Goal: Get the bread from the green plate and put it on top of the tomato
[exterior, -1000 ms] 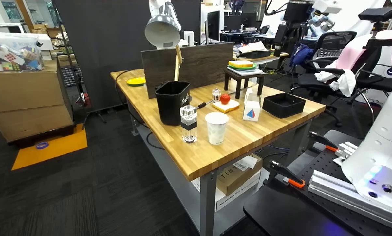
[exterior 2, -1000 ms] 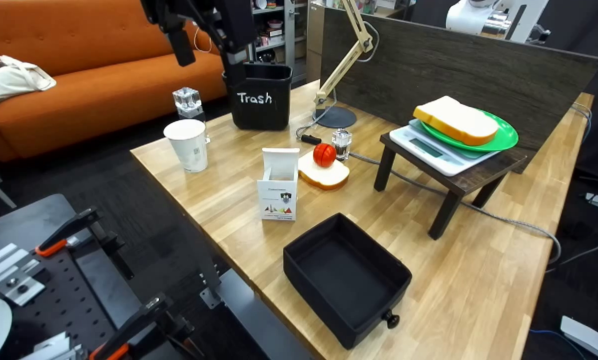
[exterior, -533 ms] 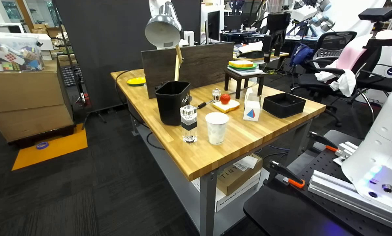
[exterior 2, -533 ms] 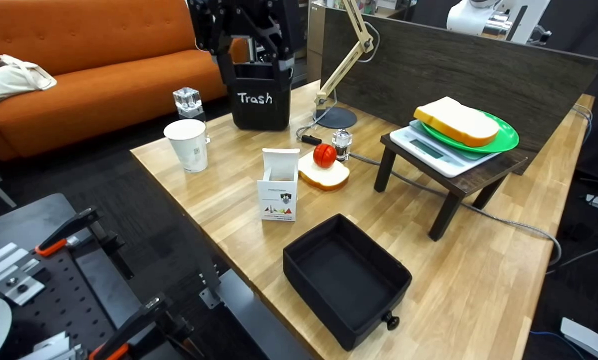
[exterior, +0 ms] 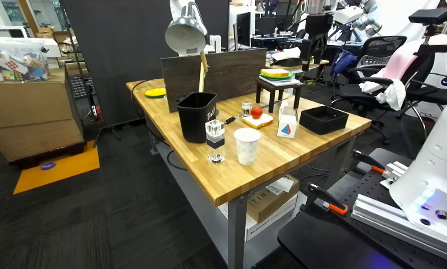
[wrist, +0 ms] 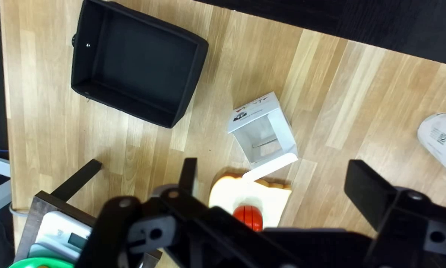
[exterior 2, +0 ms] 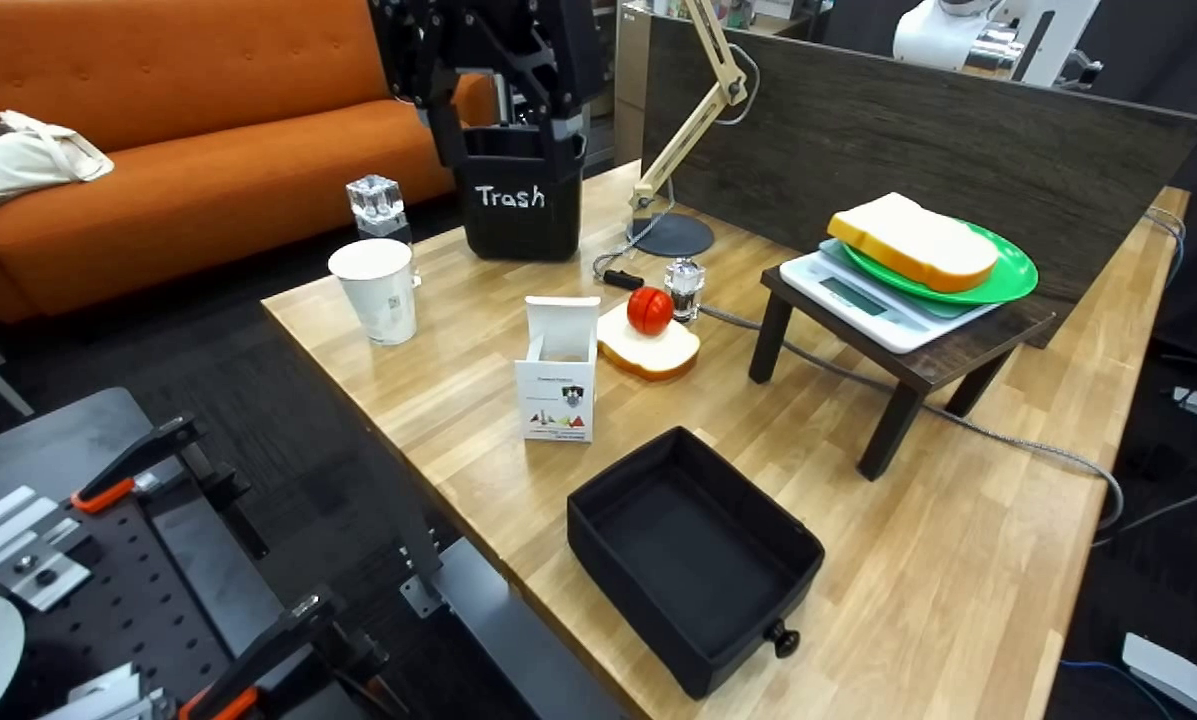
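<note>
In an exterior view, at upper right, an orange-edged white slice of toy bread (exterior 2: 913,243) is noted on a round lime-green plate (exterior 2: 1014,265), which is borne by a flat white scale (exterior 2: 895,325) on a dark wooden stand (exterior 2: 970,346). At centre, a round red tomato (exterior 2: 650,311) is seated on a second orange-edged slice (exterior 2: 650,353). A small clear shaker (exterior 2: 684,287) is located just right of the tomato; a white cardboard box (exterior 2: 556,400) is placed left of that slice. A rectangular black tray (exterior 2: 696,550) is recorded at lower centre, a white paper cup (exterior 2: 376,295) left of centre.
</note>
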